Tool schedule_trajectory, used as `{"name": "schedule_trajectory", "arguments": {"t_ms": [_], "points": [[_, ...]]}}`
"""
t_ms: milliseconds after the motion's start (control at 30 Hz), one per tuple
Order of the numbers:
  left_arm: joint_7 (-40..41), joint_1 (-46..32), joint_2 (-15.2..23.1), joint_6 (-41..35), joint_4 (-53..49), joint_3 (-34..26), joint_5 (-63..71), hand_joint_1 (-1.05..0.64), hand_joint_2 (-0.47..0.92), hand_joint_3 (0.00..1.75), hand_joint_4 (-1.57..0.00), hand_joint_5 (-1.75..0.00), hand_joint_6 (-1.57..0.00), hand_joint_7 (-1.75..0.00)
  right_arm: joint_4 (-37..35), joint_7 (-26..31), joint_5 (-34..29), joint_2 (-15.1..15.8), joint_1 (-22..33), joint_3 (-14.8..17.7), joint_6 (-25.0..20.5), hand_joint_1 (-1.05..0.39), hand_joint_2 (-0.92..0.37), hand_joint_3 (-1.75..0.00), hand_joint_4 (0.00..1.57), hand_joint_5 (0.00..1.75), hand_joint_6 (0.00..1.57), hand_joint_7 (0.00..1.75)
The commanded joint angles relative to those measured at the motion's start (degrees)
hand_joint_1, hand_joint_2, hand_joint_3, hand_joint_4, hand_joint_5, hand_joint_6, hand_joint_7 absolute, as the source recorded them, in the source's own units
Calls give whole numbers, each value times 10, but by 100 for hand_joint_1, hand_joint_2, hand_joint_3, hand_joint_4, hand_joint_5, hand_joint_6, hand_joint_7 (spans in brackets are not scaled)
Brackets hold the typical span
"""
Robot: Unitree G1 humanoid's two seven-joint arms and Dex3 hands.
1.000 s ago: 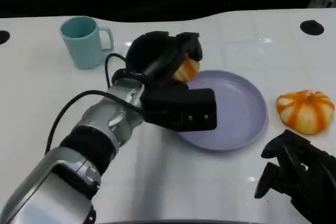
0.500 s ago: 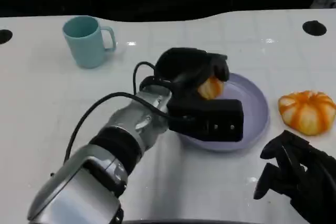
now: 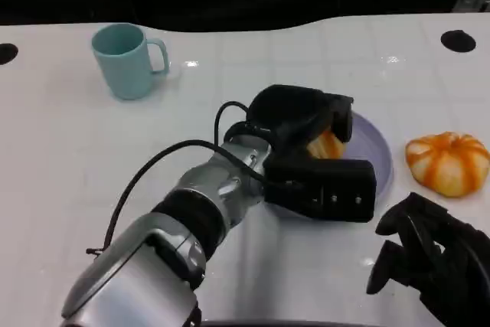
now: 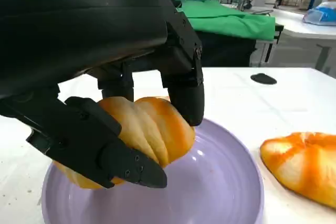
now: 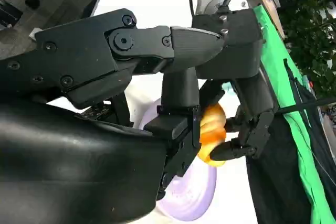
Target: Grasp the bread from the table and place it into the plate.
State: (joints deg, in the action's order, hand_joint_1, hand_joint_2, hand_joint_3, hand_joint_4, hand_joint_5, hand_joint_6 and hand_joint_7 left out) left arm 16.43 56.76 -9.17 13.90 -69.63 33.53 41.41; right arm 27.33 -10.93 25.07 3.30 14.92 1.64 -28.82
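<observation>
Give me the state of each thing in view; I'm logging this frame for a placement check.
Left robot hand: grips the bread.
Bread: held over the purple plate; contact unclear.
Purple plate: flat on the table.
Second bread: lying on the table beside the plate.
Teal mug: upright.
Right robot hand: holds nothing, fingers apart.

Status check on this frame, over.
Left robot hand holds orange bread roll over purple plate. Right robot hand idle, fingers curled. Path clear.

The white table (image 3: 69,158) is lit brightly from overhead, with small glare spots caught near the cup (image 3: 126,59). Backgrounds are kinda soft, and the close-up black hand (image 4: 100,77) is rendered dark and slightly blurred.
</observation>
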Motion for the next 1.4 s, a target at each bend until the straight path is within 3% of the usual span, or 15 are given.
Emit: {"name": "schedule_trajectory", "arguments": {"t_ms": [33, 67, 100, 167, 200, 233, 300, 400, 567, 767, 1033, 1200, 1300, 1333, 1400], "points": [[-35, 14, -5, 9, -13, -19, -29, -18, 76, 44, -78, -158, -74, -113, 8, 2, -1, 3, 5, 1, 7, -44, -92, -39, 63, 175, 48, 161], [-47, 14, -6, 13, -15, -23, -37, -21, 81, 32, -69, -145, -77, -80, 7, 2, 0, 2, 5, 2, 6, -44, -92, -39, 63, 175, 48, 161], [-58, 15, -6, 16, -16, -25, -41, -23, 86, 22, -64, -131, -77, -58, 6, 2, 1, 2, 5, 2, 6, -44, -92, -39, 63, 175, 48, 161], [-79, 18, -3, 14, -17, -23, -43, -29, 90, 17, -60, -103, -76, -29, 6, 2, -1, 3, 4, 2, 6, -44, -92, -39, 63, 175, 48, 161], [-88, 20, -2, 11, -16, -21, -42, -34, 91, 20, -53, -76, -67, -15, 6, 2, -2, 3, 4, 1, 6, -44, -92, -39, 63, 175, 48, 161], [-98, 23, -2, 5, -16, -17, -39, -37, 92, 21, -53, -59, -62, -8, 6, 2, -2, 3, 4, 1, 6, -45, -92, -39, 63, 175, 48, 161], [-114, 26, -2, -4, -14, -14, -36, -50, 92, 26, -39, -31, -37, -2, 5, 1, -3, 3, 3, 1, 7, -45, -92, -39, 63, 175, 48, 161], [-139, 31, 1, -11, -14, -6, -32, -66, 92, 35, -22, -16, -23, 0, 1, -3, -1, 4, 2, 2, 11, -45, -92, -39, 63, 175, 48, 161], [-186, 38, 10, -11, -10, 0, -36, -83, 92, 50, -9, -9, -15, 0, 1, 1, -1, 2, 2, 3, 10, -45, -92, -37, 64, 175, 49, 161], [-259, 39, 27, -3, 12, -34, -79, -88, 92, 56, -5, -7, -12, 0, -3, 1, 0, 2, -1, 5, 10, -44, -92, -38, 64, 175, 49, 161], [-321, -20, 69, 15, 105, -95, -156, -82, 92, 54, -19, -15, -23, -5, -5, 3, 2, 2, -5, 8, 6, -44, -92, -37, 63, 175, 49, 161], [-337, -75, 68, -28, 187, -160, -237, -73, 92, 48, -29, -23, -33, -9, -8, -2, 4, 5, -6, 10, 7, -44, -92, -38, 63, 175, 48, 161], [-342, -90, 68, -43, 215, -170, -253, -70, 92, 45, -32, -27, -37, -10, -8, -3, 4, 5, -6, 10, 7, -45, -92, -38, 63, 175, 48, 162], [-336, -117, 59, -59, 251, -199, -290, -67, 92, 43, -37, -32, -41, -12, -8, -2, 5, 4, -7, 10, 5, -45, -92, -38, 63, 175, 48, 162], [-330, -163, 46, -88, 316, -242, -345, -58, 92, 39, -36, -78, -54, -20, -9, 0, 5, 3, -7, 10, 5, -44, -92, -38, 63, 175, 48, 162]]}}
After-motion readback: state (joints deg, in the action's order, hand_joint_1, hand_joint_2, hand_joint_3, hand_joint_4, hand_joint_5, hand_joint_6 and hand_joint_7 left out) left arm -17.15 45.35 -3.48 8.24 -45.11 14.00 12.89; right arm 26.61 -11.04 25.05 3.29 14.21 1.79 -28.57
